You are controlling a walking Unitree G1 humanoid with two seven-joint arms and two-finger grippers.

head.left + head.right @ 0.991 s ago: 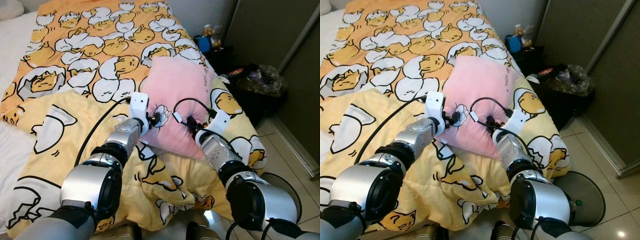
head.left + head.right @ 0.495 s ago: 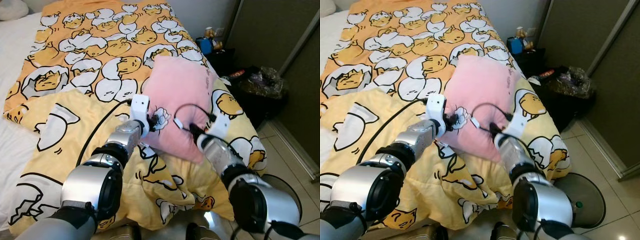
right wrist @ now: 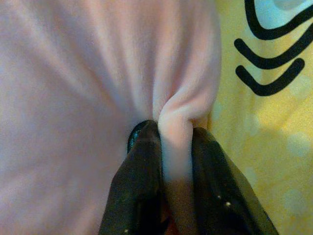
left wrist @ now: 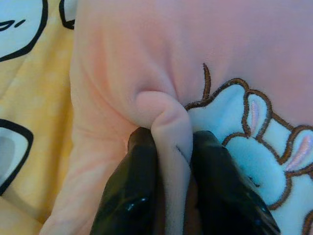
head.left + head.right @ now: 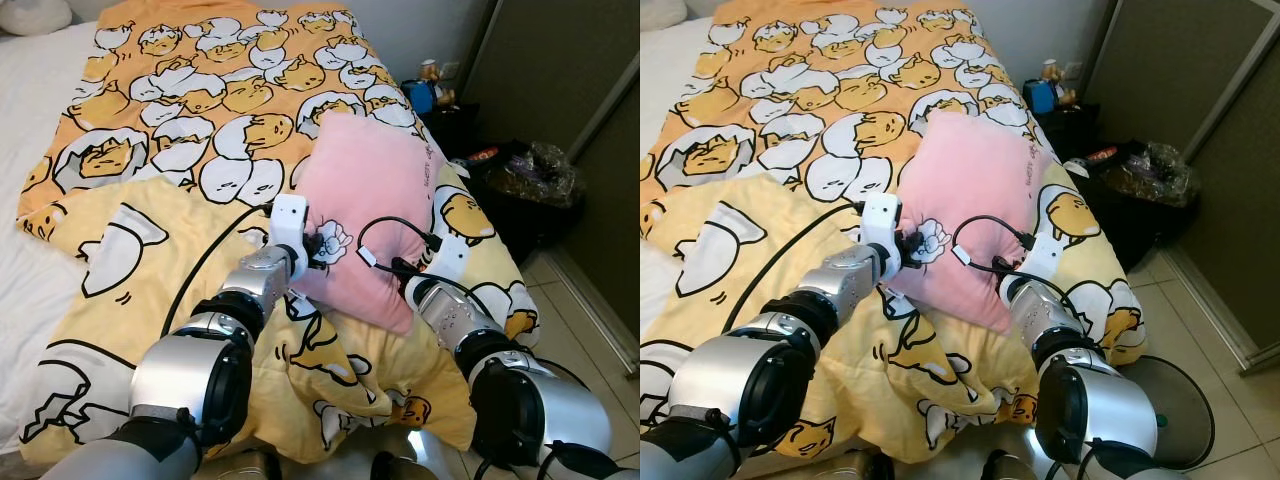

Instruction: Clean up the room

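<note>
Dark bin [image 5: 520, 195] with crumpled bags beside the bed's far right corner; small blue item [image 5: 420, 92] behind it.

We get two head views looking forward and down over both arms at the bed [image 5: 40, 200]; they share nearly all of it, the right eye shifted slightly. Each wrist view looks along its own fingers, very close: left gripper [image 4: 173, 147] and right gripper [image 3: 173, 142] against the pink pillow [image 5: 365, 190].
</note>
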